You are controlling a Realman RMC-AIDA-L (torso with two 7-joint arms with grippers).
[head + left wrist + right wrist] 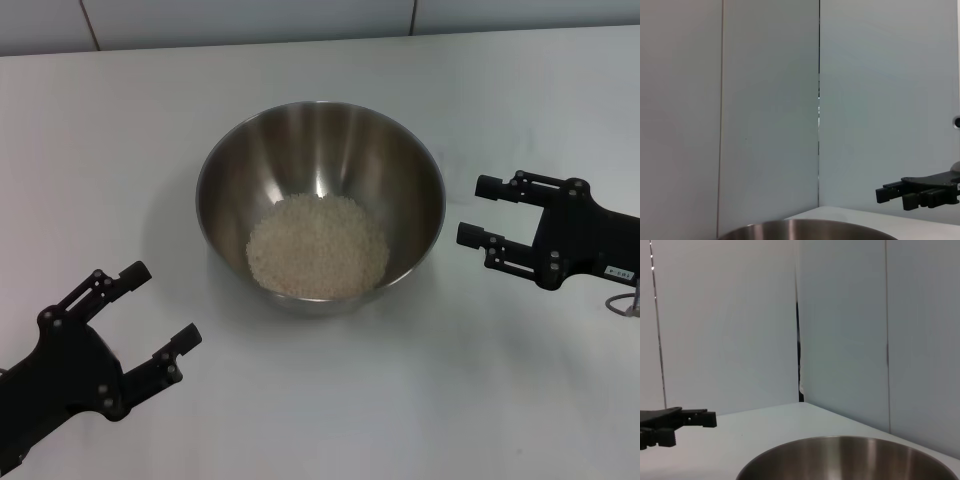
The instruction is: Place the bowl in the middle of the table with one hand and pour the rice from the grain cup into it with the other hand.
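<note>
The steel bowl (pixel 320 150) stands in the middle of the white table (pixel 120 120), holding a pale heap of rice (pixel 318 246). My left gripper (pixel 165 304) hovers open and empty at the bowl's near left. On the bowl's right, level with its side, my right gripper (pixel 475 210) is open and holds nothing. The left wrist view catches the bowl's rim (pixel 805 230) and the right gripper (pixel 890 192) beyond it. In the right wrist view, the bowl (pixel 850 457) fills the foreground with the left gripper (pixel 695 429) farther off. I cannot make out the grain cup.
A small greyish sliver (pixel 628 302) peeks out at the picture's right edge below the right arm; I cannot tell what it is. White wall panels (pixel 250 20) run along the table's far edge. Bare tabletop surrounds the bowl.
</note>
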